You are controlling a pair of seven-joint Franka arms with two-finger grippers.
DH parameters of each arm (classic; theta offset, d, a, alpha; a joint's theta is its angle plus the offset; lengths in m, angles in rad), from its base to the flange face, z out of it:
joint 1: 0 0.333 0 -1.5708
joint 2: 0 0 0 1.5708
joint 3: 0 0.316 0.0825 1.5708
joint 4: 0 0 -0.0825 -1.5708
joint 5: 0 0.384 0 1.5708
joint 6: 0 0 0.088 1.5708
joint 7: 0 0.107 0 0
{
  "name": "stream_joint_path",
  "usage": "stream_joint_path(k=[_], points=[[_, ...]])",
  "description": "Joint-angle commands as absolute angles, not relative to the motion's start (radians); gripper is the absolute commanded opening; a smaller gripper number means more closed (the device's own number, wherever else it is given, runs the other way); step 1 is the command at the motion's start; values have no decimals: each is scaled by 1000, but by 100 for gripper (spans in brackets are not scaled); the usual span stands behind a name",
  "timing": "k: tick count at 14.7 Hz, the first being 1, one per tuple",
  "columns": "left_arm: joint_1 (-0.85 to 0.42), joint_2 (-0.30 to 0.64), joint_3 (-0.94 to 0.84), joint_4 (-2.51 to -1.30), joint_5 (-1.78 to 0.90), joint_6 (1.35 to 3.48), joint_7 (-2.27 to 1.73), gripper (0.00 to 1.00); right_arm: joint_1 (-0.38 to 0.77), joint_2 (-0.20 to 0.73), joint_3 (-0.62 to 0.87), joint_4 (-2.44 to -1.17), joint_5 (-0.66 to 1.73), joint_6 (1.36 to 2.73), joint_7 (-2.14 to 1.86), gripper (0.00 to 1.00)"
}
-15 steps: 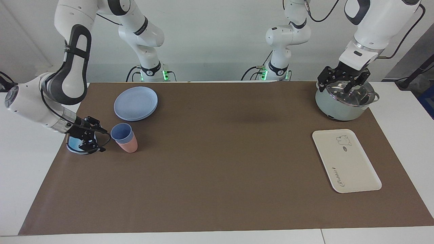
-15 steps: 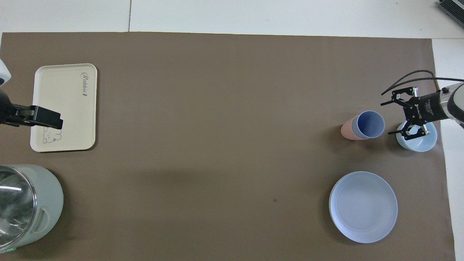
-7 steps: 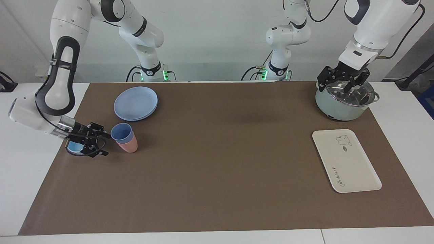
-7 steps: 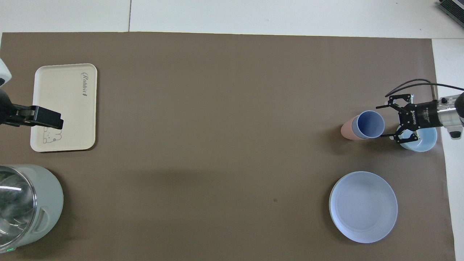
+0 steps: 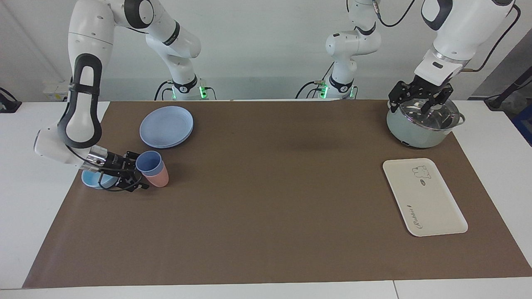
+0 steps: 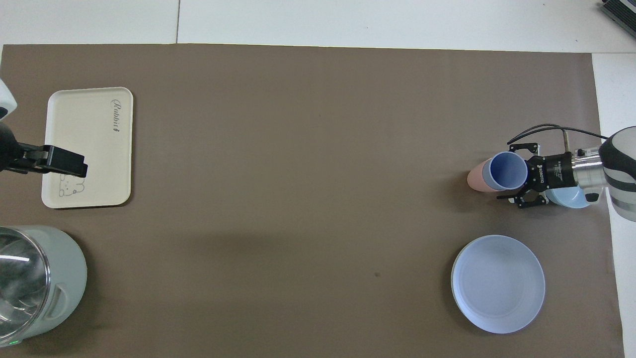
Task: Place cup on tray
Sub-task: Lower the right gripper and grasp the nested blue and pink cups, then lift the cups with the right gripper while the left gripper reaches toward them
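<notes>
Brown matting [image 5: 266,199] covers most of a white table, and parts of the scene are hard to read. At the right arm's end of the mat, the cup [image 5: 149,162], a small periwinkle tumbler, sits nested in a pink cup [image 5: 158,177], so only the pink cup's lower half shows; the pair stands upright. The right gripper [image 5: 135,171] lies low and sideways, its fingers spread wide on either side of the cup's rim; whether they touch it cannot be told. The gripper's body covers most of a light-blue bowl [image 5: 92,179] nearest that edge. A round blue plate [image 5: 166,126] lies near the mat's edge closest to the robots. At the left arm's end, the tray [image 5: 424,197], cream with a small animal print and script lettering, lies flat and bare. The left gripper [image 5: 420,102] waits, jaws open and holding nothing, high over the tray, beside a pale-green pot [image 5: 415,135] with a glass lid at that corner; the overhead view cuts the pot off and part of the left arm covers the tray's print.
</notes>
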State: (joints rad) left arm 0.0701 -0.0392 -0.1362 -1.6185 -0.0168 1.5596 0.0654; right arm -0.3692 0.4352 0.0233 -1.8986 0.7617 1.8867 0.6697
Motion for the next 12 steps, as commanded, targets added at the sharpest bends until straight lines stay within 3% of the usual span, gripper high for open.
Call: stream_joint_path(k=[1, 5, 7, 8, 9, 10, 12], points=[[66, -74, -135, -1663, -9, 1583, 66, 100, -373, 416, 28, -1930, 795, 1879, 638, 99], [66, -74, -135, -1664, -9, 1583, 67, 100, -370, 405, 32, -1957, 859, 1868, 644, 99], [66, -75, -135, -1666, -9, 1583, 67, 100, -350, 402, 34, -1971, 880, 1870, 650, 94], [66, -75, -135, -1669, -9, 1583, 67, 100, -350, 396, 34, -1980, 914, 1864, 650, 80], [66, -75, -135, -1669, -9, 1583, 67, 100, -347, 393, 34, -1982, 931, 1829, 638, 49], [66, -75, -135, -1669, -9, 1583, 67, 100, -341, 393, 35, -1970, 933, 1772, 638, 0], [66, -80, -135, -1670, -9, 1583, 67, 100, -304, 382, 37, -1971, 959, 1741, 634, 0]])
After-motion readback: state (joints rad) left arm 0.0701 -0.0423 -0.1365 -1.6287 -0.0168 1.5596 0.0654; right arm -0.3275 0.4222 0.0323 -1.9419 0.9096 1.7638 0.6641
